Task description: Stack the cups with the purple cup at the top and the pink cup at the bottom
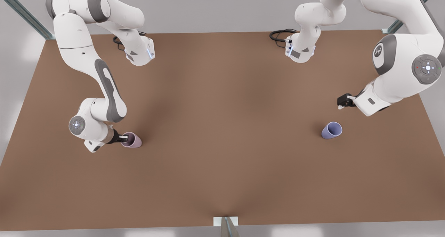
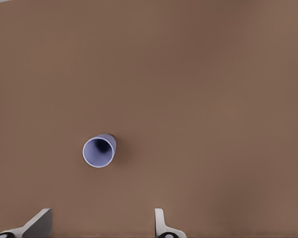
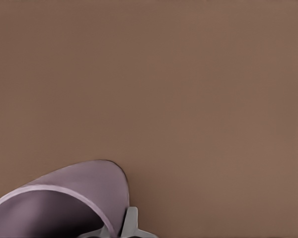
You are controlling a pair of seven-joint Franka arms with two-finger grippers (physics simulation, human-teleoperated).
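While the pink cup [image 1: 132,140] sits upright at the front view's left of the tabletop [image 1: 222,143], right gripper [image 1: 124,137] pinches its rim, one finger [image 3: 129,224] outside the wall. Purple cup [image 1: 332,130] stands well apart at the right, nothing btwn them. Left gripper [image 1: 342,101] hovers near it, fingers [image 2: 160,223] spread, arm bent above.
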